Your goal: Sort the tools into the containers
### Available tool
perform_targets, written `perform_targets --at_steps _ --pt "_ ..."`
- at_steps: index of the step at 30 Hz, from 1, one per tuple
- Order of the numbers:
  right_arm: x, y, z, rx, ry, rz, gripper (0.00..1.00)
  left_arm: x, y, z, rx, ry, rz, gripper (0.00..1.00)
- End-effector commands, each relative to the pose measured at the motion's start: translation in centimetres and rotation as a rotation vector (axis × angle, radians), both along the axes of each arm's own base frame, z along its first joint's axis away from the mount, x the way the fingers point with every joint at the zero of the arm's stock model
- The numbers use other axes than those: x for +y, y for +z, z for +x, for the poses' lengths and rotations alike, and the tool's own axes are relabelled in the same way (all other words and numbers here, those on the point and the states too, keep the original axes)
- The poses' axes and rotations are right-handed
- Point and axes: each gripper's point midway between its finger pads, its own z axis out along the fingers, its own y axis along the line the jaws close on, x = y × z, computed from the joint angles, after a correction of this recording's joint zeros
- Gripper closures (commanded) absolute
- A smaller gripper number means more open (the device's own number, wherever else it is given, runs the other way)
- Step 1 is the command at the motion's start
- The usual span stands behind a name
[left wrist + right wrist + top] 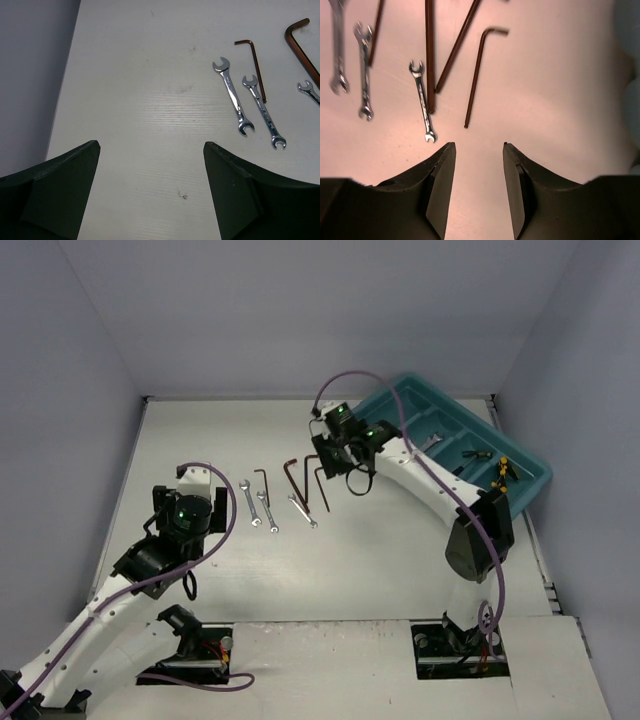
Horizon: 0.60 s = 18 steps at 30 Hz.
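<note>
Three silver wrenches and four dark hex keys lie in a row mid-table. The teal tray stands at the back right. It holds a silver wrench, a dark tool and a yellow-and-black tool. My left gripper is open and empty, left of the wrenches. My right gripper is open and empty, raised over the table. A small wrench and a hex key lie just ahead of its fingertips.
Grey walls enclose the table on the left, back and right. The tray sits at an angle against the right wall. A black cable loop hangs under the right wrist. Two base cut-outs open at the near edge.
</note>
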Motion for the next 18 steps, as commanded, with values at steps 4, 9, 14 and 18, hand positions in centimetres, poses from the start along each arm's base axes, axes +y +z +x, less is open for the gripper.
perform_targets --at_steps 4,9,14,18 --pt "4.6 -7.0 -4.1 0.094 0.198 -0.171 0.63 0.5 2.9 -0.1 -0.106 0.034 -0.088 0.19" --pt "8.2 -7.8 -4.7 0.084 0.286 -0.176 0.64 0.5 3.0 -0.2 -0.109 0.045 -0.102 0.19" --pt "10.5 -8.5 -4.5 0.078 0.315 -0.173 0.64 0.9 3.2 -0.4 -0.12 0.063 -0.107 0.19" --pt "10.9 -8.9 -3.9 0.074 0.308 -0.175 0.64 1.1 3.2 -0.5 -0.124 0.071 -0.106 0.19"
